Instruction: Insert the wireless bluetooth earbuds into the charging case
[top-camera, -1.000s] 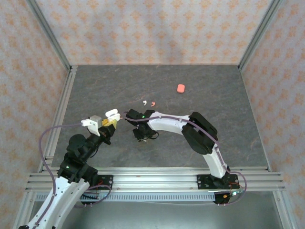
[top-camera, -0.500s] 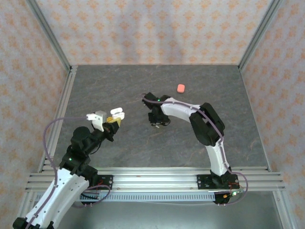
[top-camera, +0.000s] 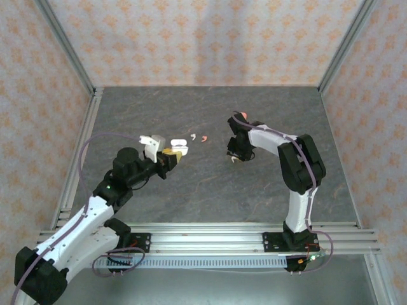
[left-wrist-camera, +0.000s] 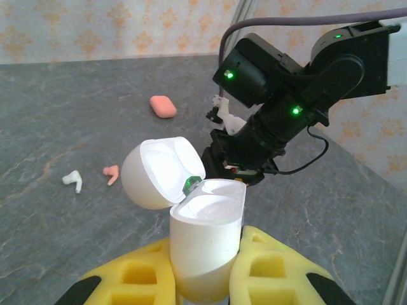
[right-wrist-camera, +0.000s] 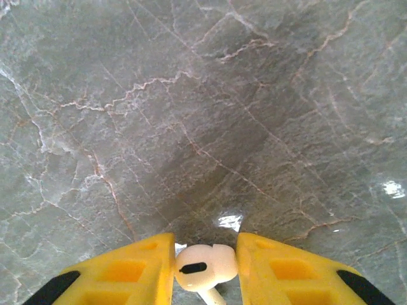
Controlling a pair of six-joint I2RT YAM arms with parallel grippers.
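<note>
Yellow pads of the left tool [left-wrist-camera: 205,272] are closed on the lower half of a white charging case [left-wrist-camera: 206,238] and hold it upright above the grey, stone-veined tabletop [left-wrist-camera: 70,89]. The case's lid [left-wrist-camera: 162,173] is swung open toward the left of the left wrist view, and a small green light shows at the hinge. In the overhead view this tool and the case sit left of centre.

At the bottom edge of the right wrist view, the right tool [right-wrist-camera: 205,257] is nearly closed, its two yellow pads pinching a whitish earbud [right-wrist-camera: 206,265]. The bud's rounded head faces the camera and the veined stone lies beyond it. Overhead, this tool is right of centre, well apart from the open case.

Two more earbuds lie side by side on the tabletop, a loose whitish one [top-camera: 192,136] and a coral-pink earbud [top-camera: 204,138], between the two tools and slightly above them in the frame. A coral-pink case [left-wrist-camera: 163,106], closed, lies farther back, beside the right arm [left-wrist-camera: 286,82].
</note>
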